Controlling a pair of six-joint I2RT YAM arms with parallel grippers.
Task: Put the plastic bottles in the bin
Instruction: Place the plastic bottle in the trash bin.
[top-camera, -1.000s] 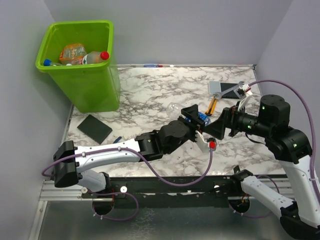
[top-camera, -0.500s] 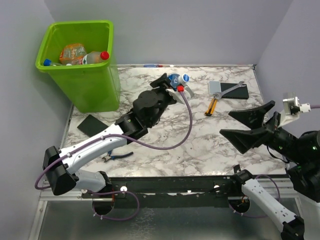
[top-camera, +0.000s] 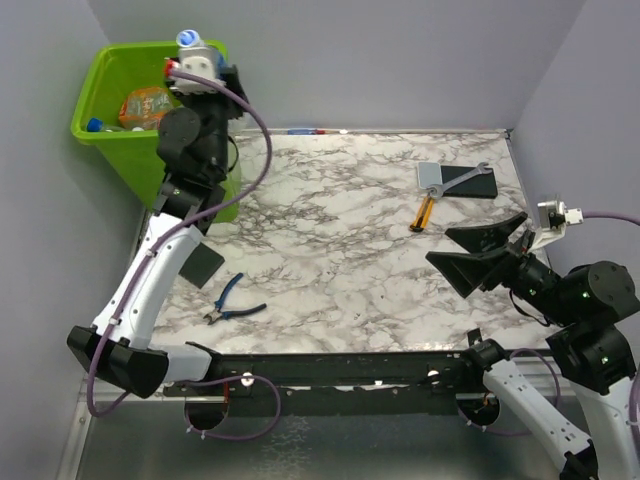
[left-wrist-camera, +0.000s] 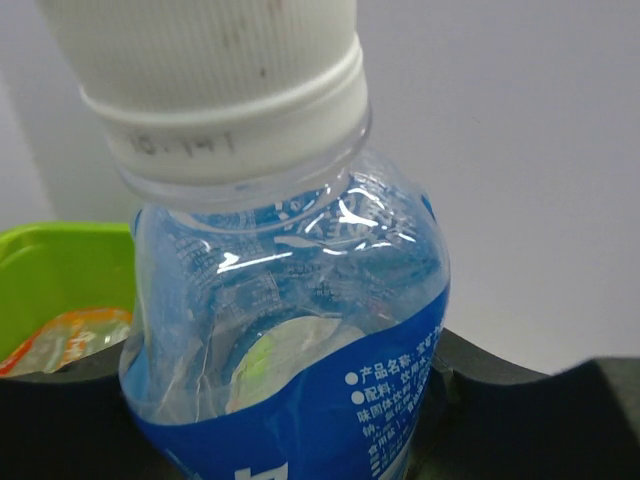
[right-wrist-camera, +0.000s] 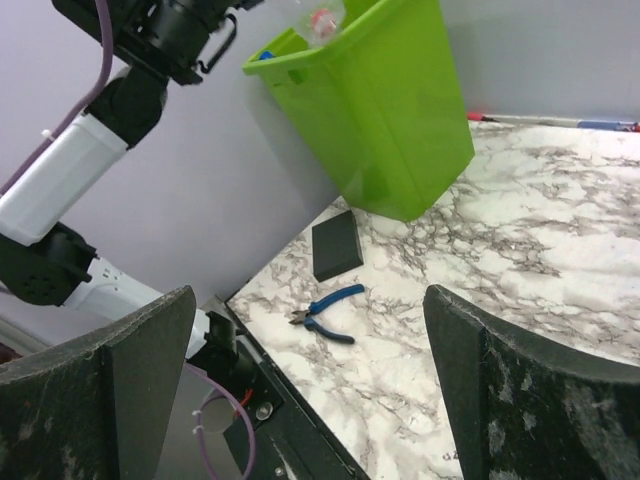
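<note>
Black fingers of the right gripper (top-camera: 438, 246) are standing spread wide with nothing between them, hovering over the near right part of the marble desk (top-camera: 330, 230). Blue-handled pliers (top-camera: 232, 303) are lying near the front left edge, with a flat black pad (top-camera: 203, 265) just beyond. Farther back on the right, an orange-handled tool (top-camera: 424, 213) and a wrench (top-camera: 478, 172) are resting. At the far left corner, the left gripper (left-wrist-camera: 300, 410) is clamping a clear blue-labelled bottle (left-wrist-camera: 300, 300), holding it high over the lime-green bin (top-camera: 110, 135), where other bottles (top-camera: 145, 103) are already lying.
</note>
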